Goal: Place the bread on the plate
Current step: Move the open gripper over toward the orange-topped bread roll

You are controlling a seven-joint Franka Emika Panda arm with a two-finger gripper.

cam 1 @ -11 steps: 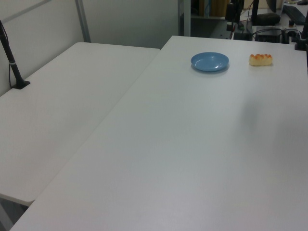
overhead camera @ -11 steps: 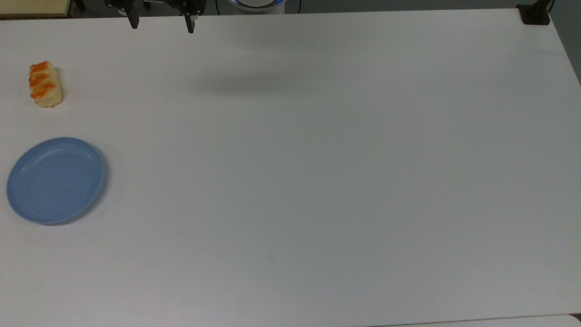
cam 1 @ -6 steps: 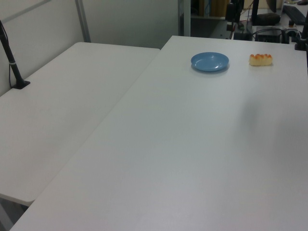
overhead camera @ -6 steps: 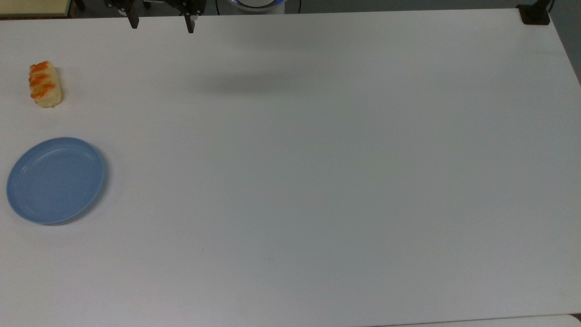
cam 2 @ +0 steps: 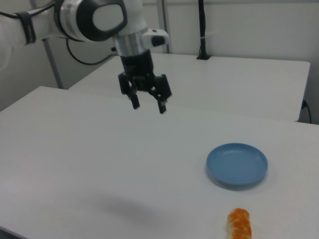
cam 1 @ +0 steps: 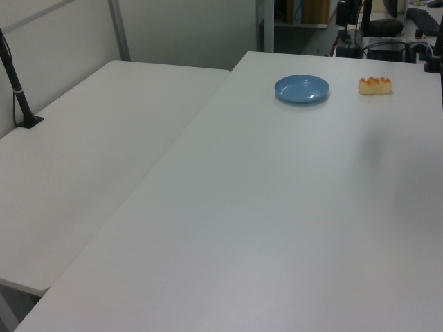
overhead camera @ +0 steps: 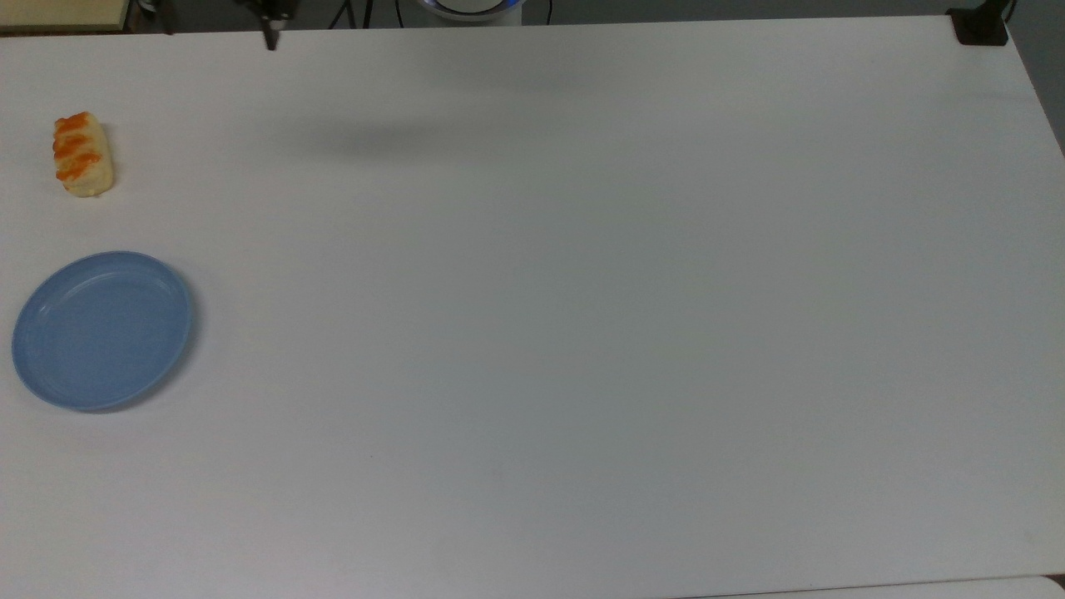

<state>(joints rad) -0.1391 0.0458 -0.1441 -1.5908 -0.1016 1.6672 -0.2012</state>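
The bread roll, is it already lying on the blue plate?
No, in the top view the bread lies on the white table, apart from the plate, which holds nothing.

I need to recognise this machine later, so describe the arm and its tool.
The arm is glossy white with rounded segments and a dark round joint cap. A black cable trails behind it. A black wrist carries the tool, with two short black fingers.
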